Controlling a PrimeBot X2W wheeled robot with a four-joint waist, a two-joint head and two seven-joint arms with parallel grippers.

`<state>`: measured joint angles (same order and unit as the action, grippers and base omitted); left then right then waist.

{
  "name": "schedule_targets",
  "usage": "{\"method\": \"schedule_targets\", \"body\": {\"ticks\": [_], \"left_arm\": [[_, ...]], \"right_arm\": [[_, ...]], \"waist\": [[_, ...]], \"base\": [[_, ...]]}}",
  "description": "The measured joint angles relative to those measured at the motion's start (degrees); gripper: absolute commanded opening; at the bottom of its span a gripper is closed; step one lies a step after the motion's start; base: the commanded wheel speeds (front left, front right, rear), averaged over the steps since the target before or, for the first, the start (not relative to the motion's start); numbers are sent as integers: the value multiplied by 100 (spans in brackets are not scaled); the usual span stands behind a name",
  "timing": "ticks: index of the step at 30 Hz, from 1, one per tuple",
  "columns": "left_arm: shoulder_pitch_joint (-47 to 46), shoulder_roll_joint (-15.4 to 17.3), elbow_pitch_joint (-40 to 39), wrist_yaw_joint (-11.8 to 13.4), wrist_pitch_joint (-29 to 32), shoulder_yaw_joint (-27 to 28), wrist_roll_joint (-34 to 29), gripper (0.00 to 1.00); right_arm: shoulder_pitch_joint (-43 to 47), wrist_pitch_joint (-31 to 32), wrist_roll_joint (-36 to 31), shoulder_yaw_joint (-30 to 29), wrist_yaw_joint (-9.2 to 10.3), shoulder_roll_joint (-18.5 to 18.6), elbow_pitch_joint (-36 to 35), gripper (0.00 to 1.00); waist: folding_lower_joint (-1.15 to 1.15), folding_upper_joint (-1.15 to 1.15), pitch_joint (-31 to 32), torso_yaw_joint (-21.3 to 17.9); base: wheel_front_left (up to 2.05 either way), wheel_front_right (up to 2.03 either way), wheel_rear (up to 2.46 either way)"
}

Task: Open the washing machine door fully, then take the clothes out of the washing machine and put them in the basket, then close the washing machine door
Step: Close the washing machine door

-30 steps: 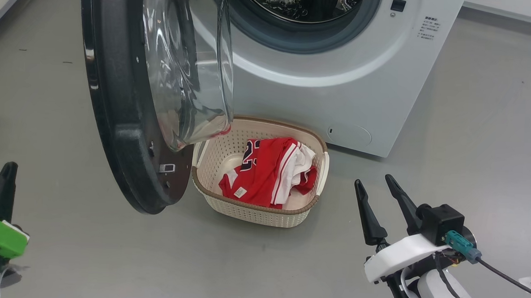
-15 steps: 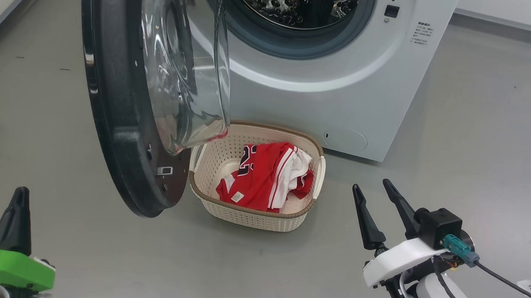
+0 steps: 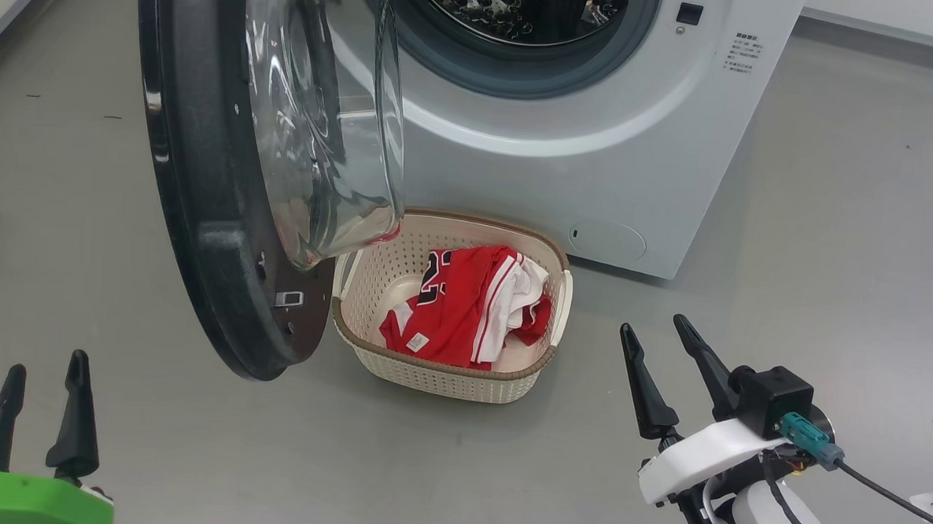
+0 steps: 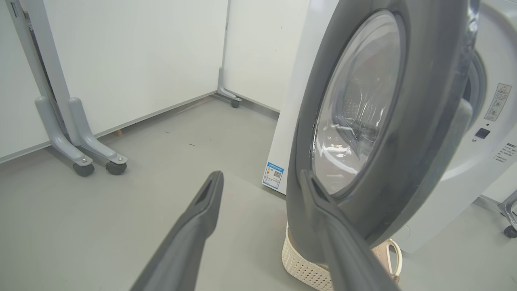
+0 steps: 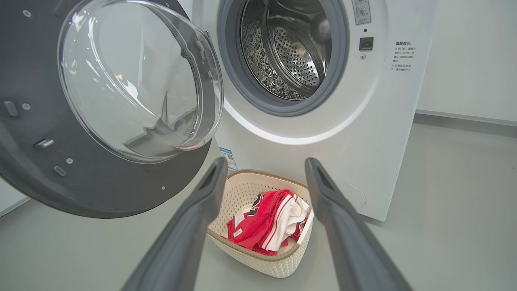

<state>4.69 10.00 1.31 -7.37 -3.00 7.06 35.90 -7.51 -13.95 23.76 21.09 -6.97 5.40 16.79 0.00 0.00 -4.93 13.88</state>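
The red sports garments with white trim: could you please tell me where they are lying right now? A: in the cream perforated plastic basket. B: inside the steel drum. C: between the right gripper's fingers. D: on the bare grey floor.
A: the red garments lie bunched inside the cream perforated basket, which stands in front of the white washing machine.

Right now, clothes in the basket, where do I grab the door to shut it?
Probably the door by its black rim, at the free edge near the latch, left gripper coming from the outer side: the glass bowl bulges inward over the basket.
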Motion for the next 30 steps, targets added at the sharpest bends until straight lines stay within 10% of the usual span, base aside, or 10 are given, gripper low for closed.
{"method": "schedule_targets", "body": {"ticks": [30], "left_arm": [[-9,326,716,0,-869,-474,-45,100]], "right_arm": [[0,-1,0,-42,0,-10,-5,100]], "waist": [[0,0,-10,-6]], "base": [[0,0,0]]}}
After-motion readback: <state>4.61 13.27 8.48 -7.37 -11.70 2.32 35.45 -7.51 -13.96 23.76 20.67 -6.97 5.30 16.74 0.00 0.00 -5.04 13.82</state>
